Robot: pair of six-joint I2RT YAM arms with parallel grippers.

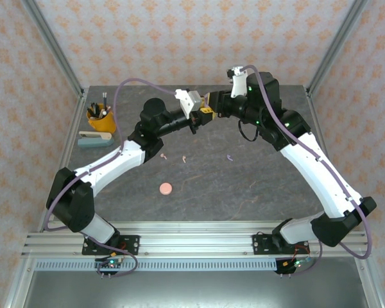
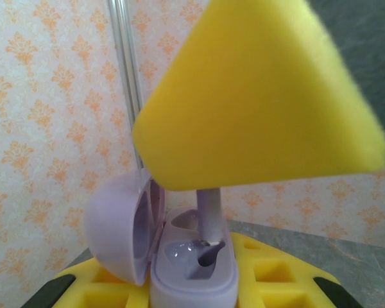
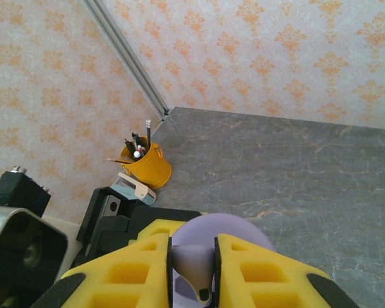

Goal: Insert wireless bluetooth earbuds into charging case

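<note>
Left tool (image 2: 192, 282) clamped shut on open lilac clamshell charging case (image 2: 123, 224); right tool (image 3: 194, 256) pinching lilac stemmed earbud (image 2: 209, 215), stem end down in that case's well.

The gray tabletop (image 1: 256, 186) is carrying a yellow pen cup (image 1: 101, 119) and stapler (image 1: 96, 138) far left; mid-table, a pale pink earbud (image 1: 163, 156), second pink earbud (image 1: 184, 158) and lilac earbud (image 1: 230, 157) are lying, a pink round case (image 1: 165, 188) sitting nearer.

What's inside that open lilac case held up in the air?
One lilac stemmed earbud stands in a well of the round lilac case; a yellow finger pad covers its top.
</note>
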